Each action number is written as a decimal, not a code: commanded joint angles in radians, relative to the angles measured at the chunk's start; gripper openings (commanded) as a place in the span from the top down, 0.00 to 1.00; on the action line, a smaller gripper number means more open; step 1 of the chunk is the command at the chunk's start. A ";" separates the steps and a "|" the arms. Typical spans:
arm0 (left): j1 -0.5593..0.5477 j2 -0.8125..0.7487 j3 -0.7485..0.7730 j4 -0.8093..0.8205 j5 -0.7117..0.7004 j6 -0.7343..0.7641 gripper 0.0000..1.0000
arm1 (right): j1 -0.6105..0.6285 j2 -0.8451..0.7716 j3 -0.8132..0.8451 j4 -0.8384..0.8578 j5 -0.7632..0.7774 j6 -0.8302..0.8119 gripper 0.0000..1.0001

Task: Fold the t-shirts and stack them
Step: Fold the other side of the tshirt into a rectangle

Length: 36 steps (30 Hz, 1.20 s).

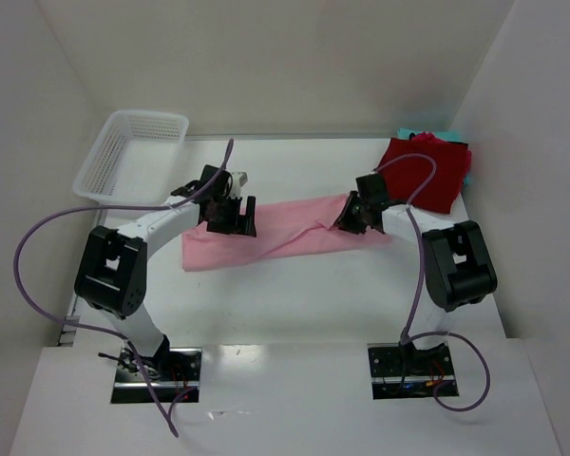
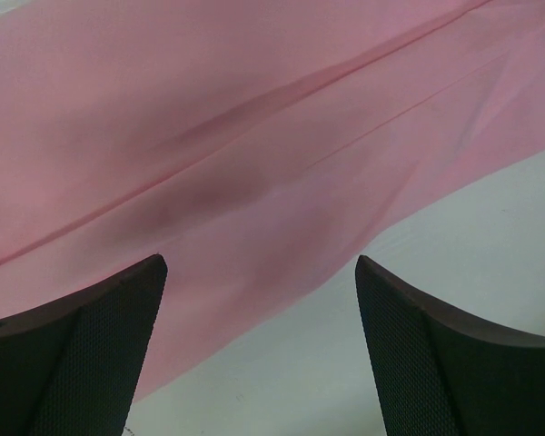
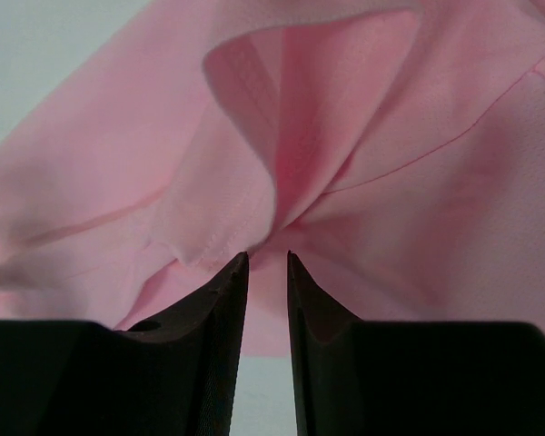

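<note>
Light pink t-shirt (image 1: 280,237): lies across the middle of the table as a long, narrow band folded lengthwise, running from lower left up to the right.
Its surface: a straight crease runs along it in the left wrist view (image 2: 254,136); in the right wrist view (image 3: 391,136) the cloth bunches into a raised fold with a stitched hem.
Right fingers (image 3: 209,345): narrow, nearly together, part open at that gathered fold of the pink shirt at its right end.
Left fingers (image 2: 91,354): spread wide over the band's upper left part, pink cloth and bare table showing between them.
Dark red t-shirt (image 1: 423,173): folded, at the far right corner of the table, just beyond the right arm's wrist and apart from the pink one.
Teal t-shirt (image 1: 420,134): under the dark red one, only a strip showing along its far and right edges.
Basket (image 1: 87,179): white mesh, at the far left corner, tilted against the left wall.
Table (image 1: 294,299): white and smooth, with soft shadows under both arms.
Room: plain white panels close the table in at the back and on both sides.
Cables (image 1: 28,285): purple, looping from each arm down to the base plates at the near edge.
Hard to tell: whether the left fingers touch the cloth; the pink shirt's sleeves and collar cannot be made out; both wrist views cut off its ends.
</note>
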 commanded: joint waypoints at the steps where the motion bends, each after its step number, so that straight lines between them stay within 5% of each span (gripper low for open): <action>1: -0.012 0.049 0.050 -0.027 -0.073 0.038 0.08 | 0.012 0.055 0.053 0.046 0.008 -0.004 0.71; 18: -0.012 0.135 0.082 -0.076 -0.130 -0.017 0.08 | 0.021 0.236 0.251 0.066 0.007 -0.013 0.76; 36: -0.012 0.117 0.062 -0.085 -0.169 -0.026 0.07 | 0.031 0.351 0.425 0.132 0.004 -0.023 0.71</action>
